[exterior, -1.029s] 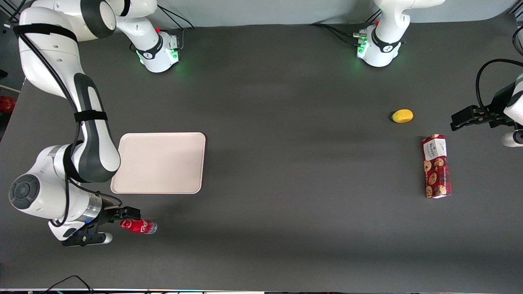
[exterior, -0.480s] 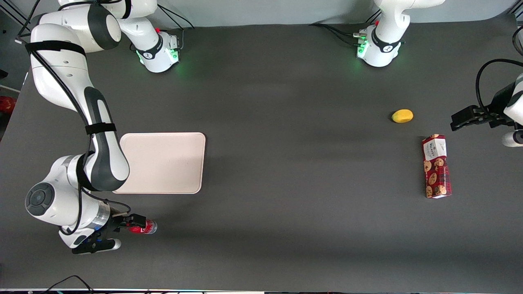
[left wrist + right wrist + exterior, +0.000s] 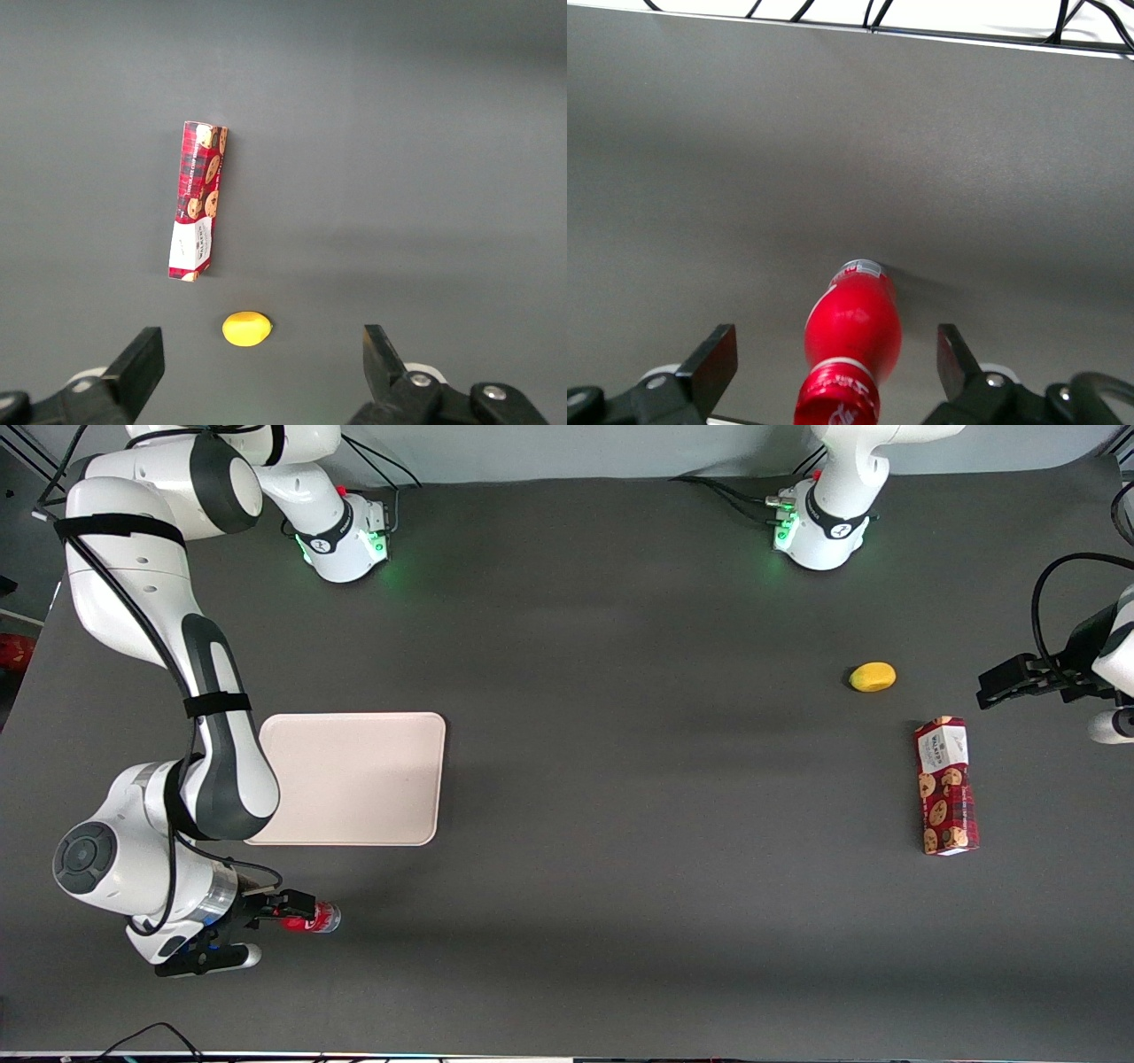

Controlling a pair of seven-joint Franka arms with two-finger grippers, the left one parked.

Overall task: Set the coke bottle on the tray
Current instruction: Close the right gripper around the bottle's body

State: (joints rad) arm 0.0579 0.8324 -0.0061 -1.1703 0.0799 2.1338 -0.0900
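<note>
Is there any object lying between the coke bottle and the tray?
No. In the front view only bare table separates the coke bottle, standing between the open fingers of the gripper, from the tray, which lies farther from the camera.

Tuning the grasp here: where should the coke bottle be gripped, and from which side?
The coke bottle stands upright. Grip the rounded body just past the cap, fingers straddling its width, coming in cap-end first. The gripper is open and already lined up so.
</note>
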